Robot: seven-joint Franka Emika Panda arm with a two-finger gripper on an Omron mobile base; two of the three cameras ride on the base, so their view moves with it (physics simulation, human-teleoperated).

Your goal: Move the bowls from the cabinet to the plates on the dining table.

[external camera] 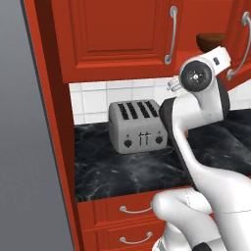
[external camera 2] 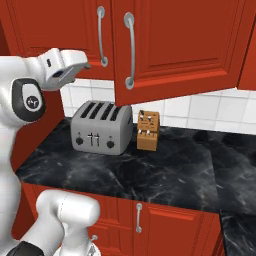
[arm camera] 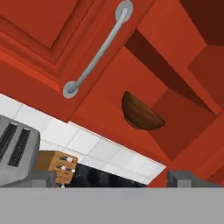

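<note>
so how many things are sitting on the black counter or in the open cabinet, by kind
toasters: 1, silver toaster on the black counter
knife blocks: 1, wooden knife block beside the toaster
bowls: 1, dark brown bowl on the shelf of the open red cabinet
total: 3

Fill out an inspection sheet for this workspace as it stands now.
Surface: black marble counter backed by white tiles.
Job's things: dark brown bowl on the shelf of the red cabinet, one door swung open; grey bowl, plates, dining table: nothing seen.
Clutter: grey toaster; wooden knife block beside it.
Grippers: pincer open, empty, raised toward the brown bowl, not touching it.
Cables: nothing seen.
Surroundings: red drawers under the counter; grey panel at far left.
</note>
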